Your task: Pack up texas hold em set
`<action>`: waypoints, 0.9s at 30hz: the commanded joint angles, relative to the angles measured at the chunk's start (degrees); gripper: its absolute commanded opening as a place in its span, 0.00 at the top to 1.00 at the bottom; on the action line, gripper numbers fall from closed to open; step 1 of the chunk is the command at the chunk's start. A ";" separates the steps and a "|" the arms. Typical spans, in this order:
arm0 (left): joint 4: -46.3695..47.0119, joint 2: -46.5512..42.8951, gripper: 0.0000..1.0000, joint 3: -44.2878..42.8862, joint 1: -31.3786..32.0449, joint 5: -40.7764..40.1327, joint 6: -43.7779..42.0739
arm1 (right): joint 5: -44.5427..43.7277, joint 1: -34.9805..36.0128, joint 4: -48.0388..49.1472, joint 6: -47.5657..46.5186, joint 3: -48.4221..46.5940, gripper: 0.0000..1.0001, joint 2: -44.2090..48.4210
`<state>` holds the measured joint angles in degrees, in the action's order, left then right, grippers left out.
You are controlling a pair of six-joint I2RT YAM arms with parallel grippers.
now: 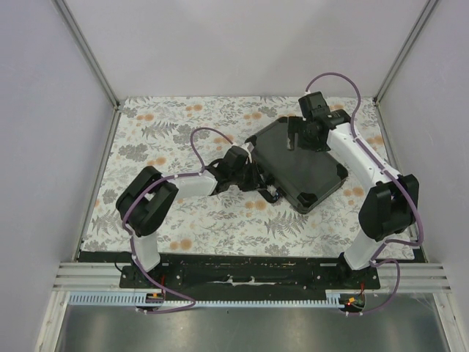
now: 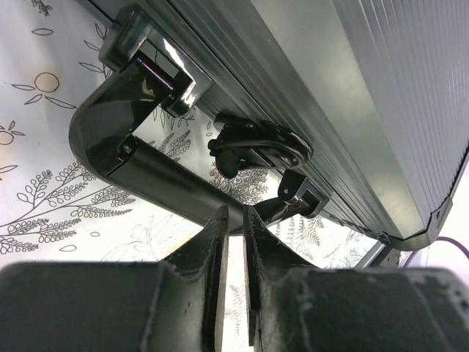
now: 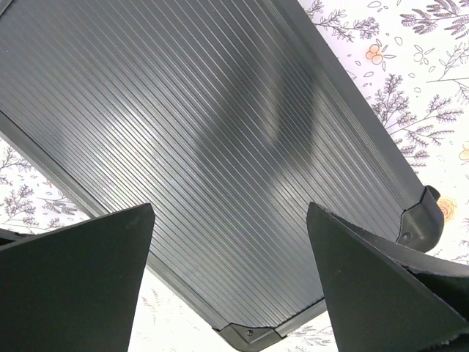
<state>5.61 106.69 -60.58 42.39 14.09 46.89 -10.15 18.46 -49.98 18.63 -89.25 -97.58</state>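
Note:
The black ribbed hard case point(image 1: 300, 165) lies closed and flat on the floral cloth, turned at an angle. Its chips, card decks and discs are hidden. My left gripper point(image 1: 258, 180) is low at the case's near-left side. In the left wrist view the gripper point(image 2: 234, 216) is shut with only a thin slit between the fingers, empty, just below the black handle point(image 2: 146, 172) and near a latch point(image 2: 256, 147). My right gripper point(image 1: 304, 136) hovers over the far part of the lid. In the right wrist view the gripper point(image 3: 229, 209) is wide open above the ribbed lid point(image 3: 205, 147).
The floral cloth point(image 1: 183, 125) covers the table between grey walls. A metal rail point(image 1: 234, 275) with the arm bases runs along the near edge. The case's black plastic corners point(image 3: 421, 216) rest on the cloth.

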 commanded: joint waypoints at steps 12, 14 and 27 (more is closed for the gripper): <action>2.21 2.02 0.72 -2.62 0.50 -5.73 -0.67 | 4.35 -6.50 2.42 -1.23 -5.41 0.07 -5.86; 2.92 2.46 0.72 -2.70 0.59 -6.35 0.21 | 4.53 -7.03 3.39 -1.40 -4.79 0.07 -6.83; 4.15 4.75 0.74 -2.97 0.59 -7.06 1.36 | 9.27 -8.26 5.85 -1.41 0.57 0.07 -8.94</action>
<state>8.23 109.80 -62.17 42.61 8.86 47.53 -3.55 10.48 -45.50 17.32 -90.63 -106.06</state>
